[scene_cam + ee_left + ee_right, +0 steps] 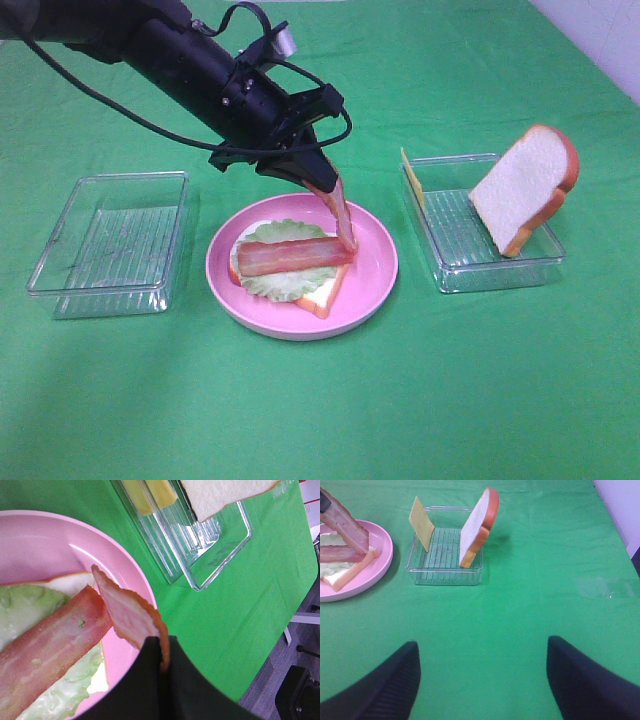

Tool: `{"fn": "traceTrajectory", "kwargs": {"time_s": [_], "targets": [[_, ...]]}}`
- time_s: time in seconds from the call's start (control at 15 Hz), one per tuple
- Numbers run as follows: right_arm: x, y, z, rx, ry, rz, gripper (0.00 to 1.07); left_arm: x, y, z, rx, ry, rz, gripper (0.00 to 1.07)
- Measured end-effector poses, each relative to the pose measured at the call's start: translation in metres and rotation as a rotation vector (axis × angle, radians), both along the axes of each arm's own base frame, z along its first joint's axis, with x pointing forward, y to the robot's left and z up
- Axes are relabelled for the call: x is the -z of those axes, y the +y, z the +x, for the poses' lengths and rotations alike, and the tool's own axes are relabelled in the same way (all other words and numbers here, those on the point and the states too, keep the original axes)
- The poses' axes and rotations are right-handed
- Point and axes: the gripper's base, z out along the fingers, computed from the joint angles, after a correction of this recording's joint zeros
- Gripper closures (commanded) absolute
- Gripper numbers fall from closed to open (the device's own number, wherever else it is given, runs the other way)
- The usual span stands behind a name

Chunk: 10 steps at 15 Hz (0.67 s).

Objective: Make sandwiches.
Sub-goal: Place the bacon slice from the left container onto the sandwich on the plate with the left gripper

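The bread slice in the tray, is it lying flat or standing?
Standing on edge: the bread slice leans against the tray's side wall.

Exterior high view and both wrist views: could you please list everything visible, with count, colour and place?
Round pink plate: one, pink, table centre.
White bread slices: two, orange-brown crusts; one on the plate, one leaning upright in the right tray.
Lettuce leaf: one, pale green, on the plated bread.
Bacon strips: two, reddish-brown; one lying on the lettuce, one hanging from the left pincer.
Thin cheese slice: one, yellow, standing in the right tray.
Clear plastic trays: two; left and right of the plate.
Table cloth: one, green.
Left pincer: black, shut on bacon.
Right pincer: black, open.
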Motion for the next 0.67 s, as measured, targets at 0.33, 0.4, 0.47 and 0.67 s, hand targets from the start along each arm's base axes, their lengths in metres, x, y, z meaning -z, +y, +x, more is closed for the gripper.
{"fn": "traceTrajectory", "kwargs": {"time_s": [0.33,0.4,0.47,0.67], "targets": [[0.0,0.0,0.0,0.0,0.0,0.0,0.39,0.002,0.002,-0.003,0.034,0.012,0.036,1.07],[0.0,0.0,0.0,0.0,0.0,0.0,0.39,0.004,0.004,-0.003,0.04,0.015,0.067,1.07],[0.0,0.0,0.0,0.0,0.0,0.0,0.39,0.006,0.007,-0.003,0.037,0.017,0.102,1.07],[0.0,0.0,0.0,0.0,0.0,0.0,0.39,0.012,0.014,-0.002,0.027,0.013,0.202,1.07]]}}
